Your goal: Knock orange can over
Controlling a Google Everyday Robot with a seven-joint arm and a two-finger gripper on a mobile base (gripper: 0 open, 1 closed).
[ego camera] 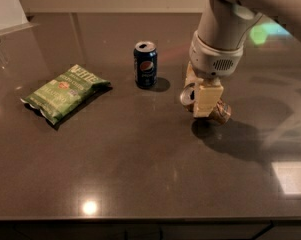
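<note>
The orange can [221, 112] is tilted in my gripper above the dark table [140, 154], right of centre, with its silver top [186, 97] facing left. My gripper [202, 95] reaches down over it from the upper right. One cream finger [208, 99] crosses the front of the can's middle and the other shows behind it, so the can sits between them and the fingers are starting to open. The middle of the can is hidden by the front finger.
A dark blue Pepsi can [145, 64] stands upright to the left of the gripper. A green chip bag [65, 91] lies flat at the left. The table's front edge [150, 219] runs along the bottom.
</note>
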